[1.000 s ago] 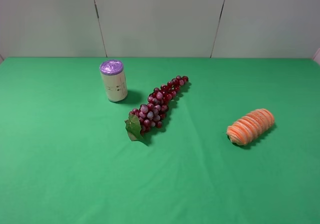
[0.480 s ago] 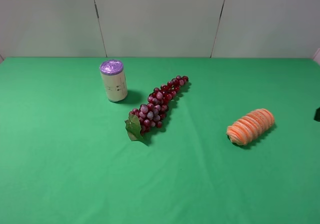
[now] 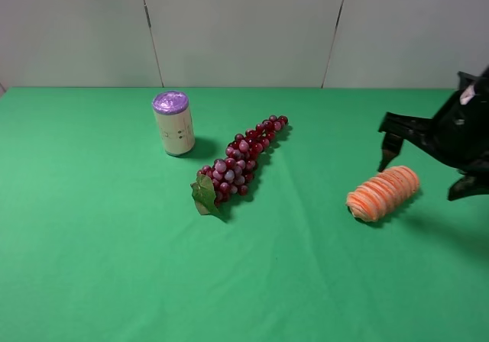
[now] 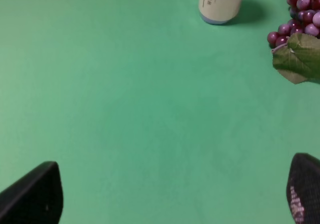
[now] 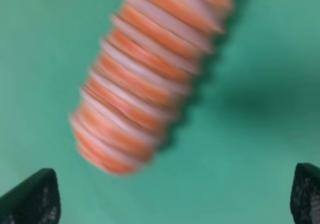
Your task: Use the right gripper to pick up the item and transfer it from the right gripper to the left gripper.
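The item (image 3: 383,193), an orange-and-cream striped ridged roll, lies on the green cloth at the right. It also shows, blurred, in the right wrist view (image 5: 150,79). My right gripper (image 3: 428,172) has come in from the right edge and hangs open just above and behind the item, one finger (image 3: 390,153) by its far side. In the right wrist view the right gripper (image 5: 169,196) is wide open and empty. My left gripper (image 4: 167,199) is open and empty over bare cloth; it is out of the exterior high view.
A cream can with a purple lid (image 3: 173,123) stands at the back left, seen also in the left wrist view (image 4: 220,3). A dark red grape bunch with a green leaf (image 3: 238,162) lies in the middle, its leaf in the left wrist view (image 4: 298,59).
My right arm has entered from the right edge and moved left, over the item. The item, can and grapes have not moved.
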`<action>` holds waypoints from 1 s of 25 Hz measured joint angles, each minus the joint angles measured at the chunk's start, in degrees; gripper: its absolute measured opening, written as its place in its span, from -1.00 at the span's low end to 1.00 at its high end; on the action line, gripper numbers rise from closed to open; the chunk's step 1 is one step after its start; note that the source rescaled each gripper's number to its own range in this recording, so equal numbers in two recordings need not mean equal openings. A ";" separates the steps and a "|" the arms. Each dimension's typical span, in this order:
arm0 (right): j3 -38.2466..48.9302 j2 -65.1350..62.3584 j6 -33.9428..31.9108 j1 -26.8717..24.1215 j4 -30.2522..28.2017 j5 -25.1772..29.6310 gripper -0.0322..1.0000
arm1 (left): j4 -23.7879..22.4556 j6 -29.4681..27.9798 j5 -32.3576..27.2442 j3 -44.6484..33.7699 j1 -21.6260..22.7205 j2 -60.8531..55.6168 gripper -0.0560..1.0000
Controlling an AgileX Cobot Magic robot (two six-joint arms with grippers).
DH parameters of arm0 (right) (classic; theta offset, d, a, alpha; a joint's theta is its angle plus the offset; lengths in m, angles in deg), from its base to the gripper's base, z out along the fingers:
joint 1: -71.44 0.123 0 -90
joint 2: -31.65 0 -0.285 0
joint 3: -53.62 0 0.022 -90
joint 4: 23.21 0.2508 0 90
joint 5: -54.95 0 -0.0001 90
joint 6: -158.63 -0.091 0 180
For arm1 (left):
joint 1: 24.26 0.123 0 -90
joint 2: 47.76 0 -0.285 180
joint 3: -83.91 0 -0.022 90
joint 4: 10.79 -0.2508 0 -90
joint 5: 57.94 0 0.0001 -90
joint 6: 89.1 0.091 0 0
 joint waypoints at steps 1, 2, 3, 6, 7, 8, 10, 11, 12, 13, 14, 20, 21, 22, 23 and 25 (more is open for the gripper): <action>-0.73 1.69 -1.88 0.73 -0.08 -1.44 1.00 | 0.00 0.00 0.00 0.00 0.00 0.00 1.00; -1.22 3.50 -3.36 1.48 -0.23 -2.67 1.00 | 0.00 0.00 0.00 0.00 0.00 0.00 1.00; -1.42 5.02 -4.80 2.11 -0.30 -4.06 1.00 | 0.00 0.00 0.00 0.00 0.00 0.00 1.00; -1.50 8.37 -7.72 4.22 -0.35 -6.30 1.00 | 0.00 0.00 0.00 0.00 0.00 0.00 1.00; -1.50 9.29 -8.79 4.60 -0.44 -6.79 1.00 | 0.00 0.00 0.00 0.00 0.00 0.00 1.00; -1.50 10.07 -9.74 4.98 -0.49 -7.21 1.00 | 0.00 0.00 0.00 0.00 0.00 0.00 1.00; -1.50 11.13 -11.35 4.97 -0.83 -7.58 1.00 | 0.00 0.00 0.00 0.00 0.00 0.00 1.00; -1.50 11.44 -11.92 4.97 -1.18 -7.79 1.00 | 0.00 0.00 0.00 0.00 0.00 0.00 1.00; -1.50 11.54 -12.52 4.97 -1.75 -7.94 1.00 | 0.00 0.00 0.00 0.00 0.00 0.00 1.00; -1.50 11.61 -13.63 4.97 -2.35 -8.22 1.00 | 0.00 0.00 0.00 0.00 0.00 0.00 1.00; -1.55 11.61 -14.53 4.97 -2.98 -8.33 1.00 | 0.00 0.00 0.00 0.00 0.00 0.00 1.00; -0.27 11.61 -20.78 4.97 -4.94 -11.13 1.00 | 0.00 0.00 0.00 0.00 0.00 0.00 1.00; 0.57 11.61 -21.75 4.97 -4.95 -11.95 1.00 | 0.00 0.00 0.00 0.00 0.00 0.00 1.00; 1.29 11.61 -22.77 4.97 -5.06 -12.64 1.00 | 0.00 0.00 0.00 0.00 0.00 0.00 1.00; 2.00 11.61 -23.48 4.97 -5.10 -13.31 1.00 | 0.00 0.00 0.00 0.00 0.00 0.00 1.00; 2.74 11.61 -24.26 4.97 -5.39 -14.36 1.00 | 0.00 0.00 0.00 0.00 0.00 0.00 1.00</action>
